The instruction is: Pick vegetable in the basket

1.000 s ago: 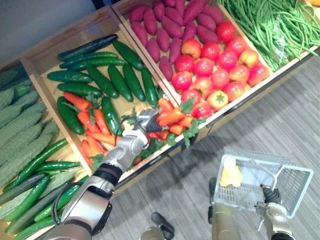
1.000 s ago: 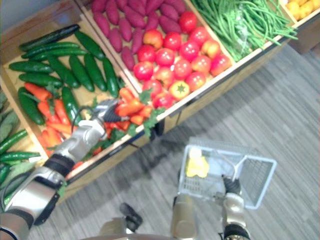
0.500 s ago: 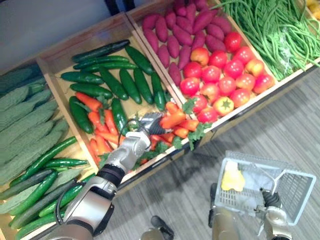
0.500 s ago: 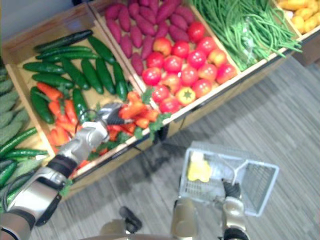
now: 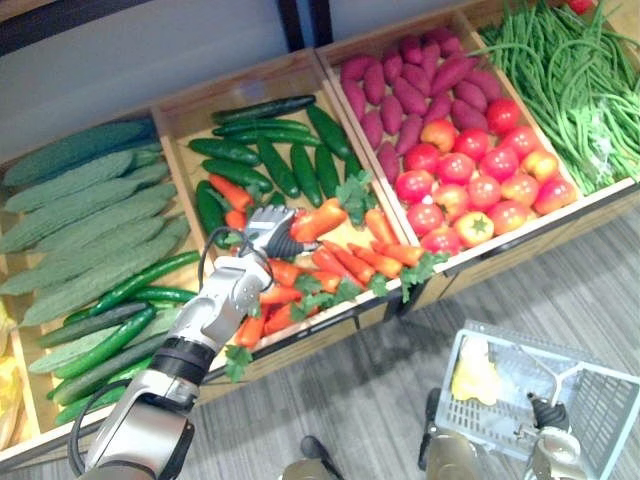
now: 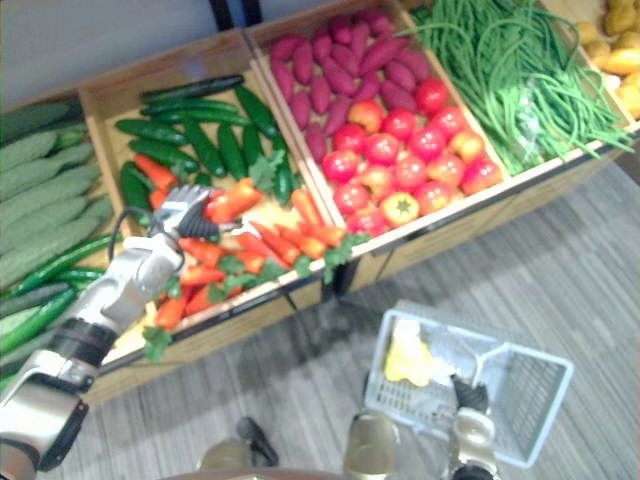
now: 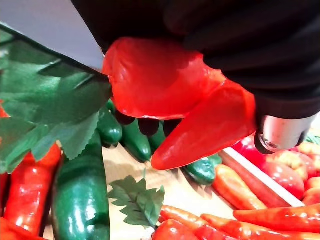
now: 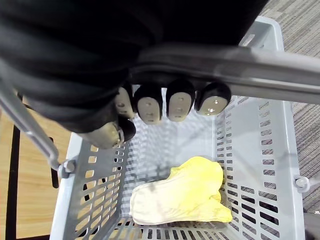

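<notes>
1. Closest to me, low on my right, my right hand (image 8: 177, 104) is clamped on the handle (image 8: 240, 70) of the basket (image 5: 487, 418). The fingers curl over the bar. The basket hangs over the grey floor (image 5: 350, 390), in front of the crates.
2. One yellow item (image 8: 182, 197) lies on the basket's bottom, close to a wall. I cannot tell what it is.
3. Further out, my left hand (image 5: 262, 228) reaches over the front edge of a wooden crate (image 5: 175, 115). Its fingers and thumb are closed tight on a carrot (image 5: 320, 218).
4. So the carrot is in my left hand over the crate, well apart from the basket. In the left wrist view its thick end pokes out past the fingers, and green leaves (image 7: 55, 107) lie just beside it.
5. Under and around that hand, the carrot pile (image 5: 340, 265) fills the near half of the crate, with leaves mixed in.
6. Cucumbers (image 5: 270, 160) lie in the far half of the same crate.
7. In the crate to the left lie pale green gourds (image 5: 80, 210).
8. In the crate to the right, tomatoes (image 5: 470, 190) sit in the near half and sweet potatoes (image 5: 400, 85) in the far half.
9. Further right is a heap of beans (image 5: 570, 80).
</notes>
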